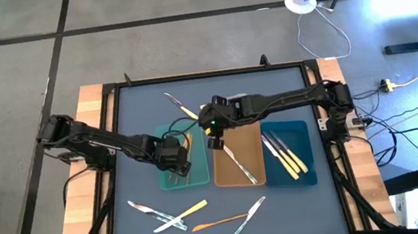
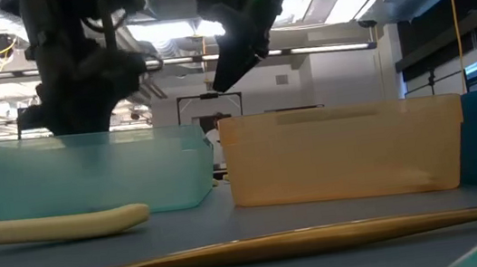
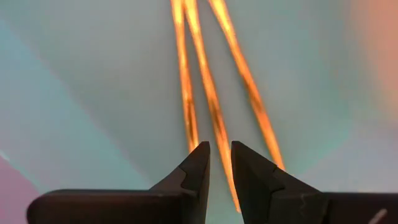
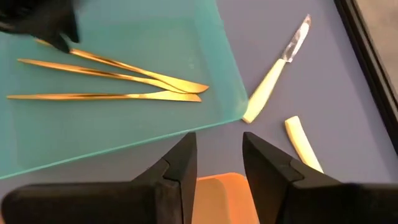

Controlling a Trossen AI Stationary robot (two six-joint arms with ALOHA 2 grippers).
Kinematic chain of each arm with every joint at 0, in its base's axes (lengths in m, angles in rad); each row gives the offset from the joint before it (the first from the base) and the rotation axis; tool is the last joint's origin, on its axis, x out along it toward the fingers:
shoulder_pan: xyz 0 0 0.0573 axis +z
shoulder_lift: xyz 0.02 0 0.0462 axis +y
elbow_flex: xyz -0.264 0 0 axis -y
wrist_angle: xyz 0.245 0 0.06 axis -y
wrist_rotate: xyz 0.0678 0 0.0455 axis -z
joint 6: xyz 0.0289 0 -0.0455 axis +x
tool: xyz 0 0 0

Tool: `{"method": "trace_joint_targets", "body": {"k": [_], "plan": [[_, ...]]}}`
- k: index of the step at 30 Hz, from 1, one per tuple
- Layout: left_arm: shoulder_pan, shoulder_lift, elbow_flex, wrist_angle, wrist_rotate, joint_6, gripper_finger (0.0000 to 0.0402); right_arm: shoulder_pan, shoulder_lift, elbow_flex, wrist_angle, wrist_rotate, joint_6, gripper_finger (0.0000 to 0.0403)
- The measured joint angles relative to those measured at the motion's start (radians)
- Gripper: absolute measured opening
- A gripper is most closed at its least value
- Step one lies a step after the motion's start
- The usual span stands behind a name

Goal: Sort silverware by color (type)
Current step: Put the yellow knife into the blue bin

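Observation:
Three slim gold utensils (image 4: 124, 78) lie flat on the floor of the teal tray (image 1: 167, 180). My left gripper (image 3: 219, 152) hangs just above them, pointing down. Its fingers stand a narrow gap apart with nothing between them; the middle gold utensil (image 3: 211, 99) runs beneath the gap. My right gripper (image 4: 217, 146) hovers open and empty over the far left corner of the tan tray (image 1: 226, 182), beside the teal tray. A silver utensil (image 1: 240, 163) lies in the tan tray. Yellow-handled utensils (image 1: 288, 155) lie in the dark-blue tray (image 1: 299, 130).
A yellow-handled knife (image 4: 273, 74) and another yellow handle (image 4: 301, 143) lie on the mat beyond the trays. Near the front edge lie silver and yellow-handled utensils (image 1: 169, 215), a gold one (image 1: 217, 222) and a silver one (image 1: 249, 216). A black frame (image 1: 108, 98) borders the mat.

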Motion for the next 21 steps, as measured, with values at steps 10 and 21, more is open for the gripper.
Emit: {"method": "trace_joint_targets", "body": {"k": [10, 21], "plan": [[0.033, -0.111, 0.0, -0.008, 0.0, 0.154, 0.006, -0.121, 0.0, 0.0, -0.027, -0.104, -0.081, 0.0115], [0.071, -0.137, -0.001, -0.029, 0.048, 0.286, 0.006, -0.3, 0.0, 0.0, -0.054, -0.248, -0.283, 0.0115]]}}
